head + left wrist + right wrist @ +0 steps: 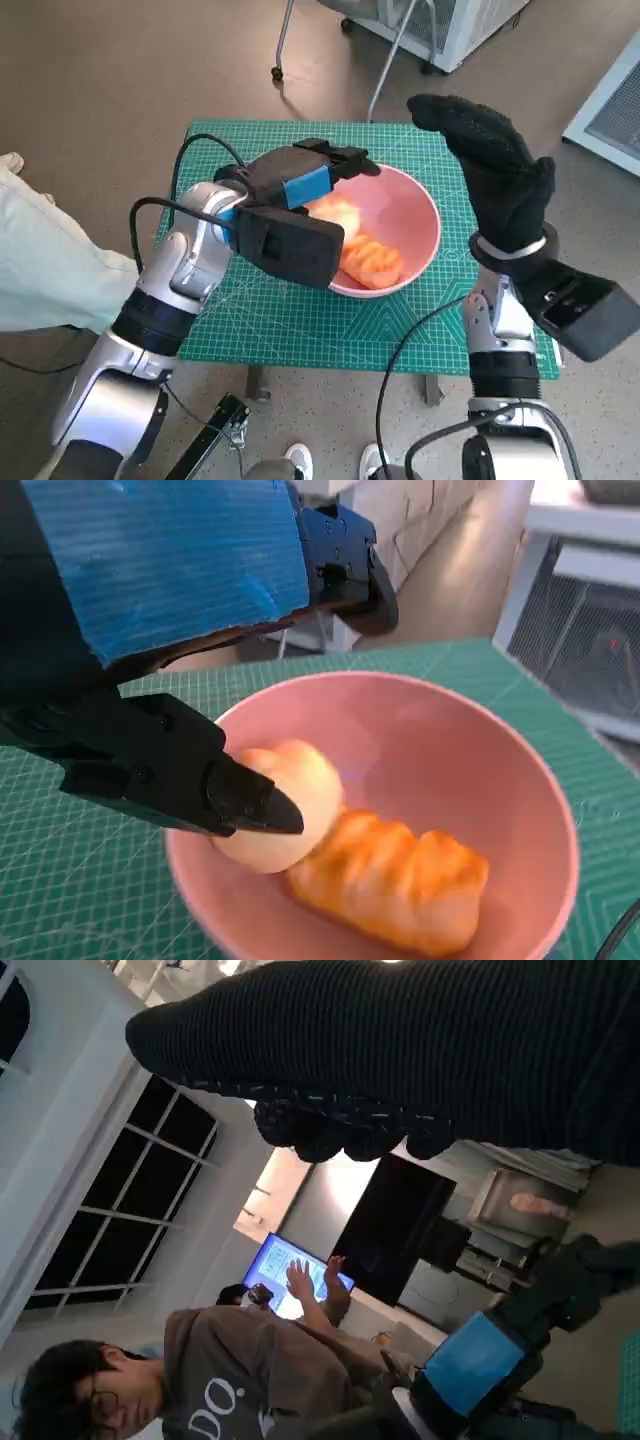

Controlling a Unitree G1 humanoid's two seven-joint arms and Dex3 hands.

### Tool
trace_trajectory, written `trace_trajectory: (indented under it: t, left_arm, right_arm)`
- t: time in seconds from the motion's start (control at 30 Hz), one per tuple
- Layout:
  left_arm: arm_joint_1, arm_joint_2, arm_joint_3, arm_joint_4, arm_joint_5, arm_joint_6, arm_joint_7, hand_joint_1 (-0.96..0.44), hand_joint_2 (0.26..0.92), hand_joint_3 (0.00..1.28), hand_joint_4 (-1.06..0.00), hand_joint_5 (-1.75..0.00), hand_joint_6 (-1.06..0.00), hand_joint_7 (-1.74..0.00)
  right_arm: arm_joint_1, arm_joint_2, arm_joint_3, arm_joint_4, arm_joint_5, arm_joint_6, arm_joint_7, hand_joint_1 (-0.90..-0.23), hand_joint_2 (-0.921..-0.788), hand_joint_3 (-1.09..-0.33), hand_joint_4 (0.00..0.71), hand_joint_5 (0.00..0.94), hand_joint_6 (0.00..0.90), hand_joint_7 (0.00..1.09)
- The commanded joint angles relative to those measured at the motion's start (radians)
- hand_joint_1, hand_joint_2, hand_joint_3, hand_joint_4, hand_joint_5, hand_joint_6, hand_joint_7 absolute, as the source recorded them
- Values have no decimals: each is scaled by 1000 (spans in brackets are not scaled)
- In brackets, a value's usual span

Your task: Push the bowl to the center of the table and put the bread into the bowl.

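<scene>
The pink bowl [405,212] stands near the middle of the green mat [300,325]. In it lie a pale round bread roll [335,213] and a golden ridged bread [372,262], side by side. My left hand [300,190] hovers over the bowl's left rim. In the left wrist view one black finger [245,798] lies against the roll [300,810], the other fingers [345,570] are spread well above the bowl [450,760], and the golden bread [395,880] rests lower down. My right hand [495,170] is raised beside the bowl's right side, holding nothing.
A person's pale trouser leg [40,260] is close to the table's left side. White cabinets [450,25] and metal legs [385,70] stand beyond the far edge. In the right wrist view, a seated person [230,1370] and a lit screen [290,1270] show.
</scene>
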Motion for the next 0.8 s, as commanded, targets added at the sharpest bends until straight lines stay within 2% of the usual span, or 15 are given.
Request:
trace_trajectory:
  t: [0.03,0.23,0.47,0.6,0.8]
  left_arm:
    - [27,-9,29,36,-40,-74,70,-377,887,83,0,-4,0,-521]
    - [45,-22,93,68,-115,-163,155,-468,916,123,-19,-9,-4,-545]
    - [83,-44,187,55,-226,-242,224,-461,921,168,-162,-71,-68,-578]
    - [134,-66,248,9,-301,-288,270,-432,921,176,-243,-87,-111,-554]
    - [230,-123,321,-81,-423,-358,312,-378,921,197,-305,-79,-131,-493]
  right_arm:
    - [19,-1,-7,12,-11,-9,-14,-677,-921,-768,277,42,-1,824]
    - [13,0,-11,26,-17,-35,-26,-678,-921,-769,277,42,-1,824]
    - [4,8,-21,38,-18,-47,-51,-676,-921,-770,277,41,-1,822]
    - [1,18,-22,30,-41,-46,-97,-671,-921,-770,277,41,-1,821]
    - [-4,27,-18,18,-103,-42,-190,-660,-921,-781,279,40,-1,820]
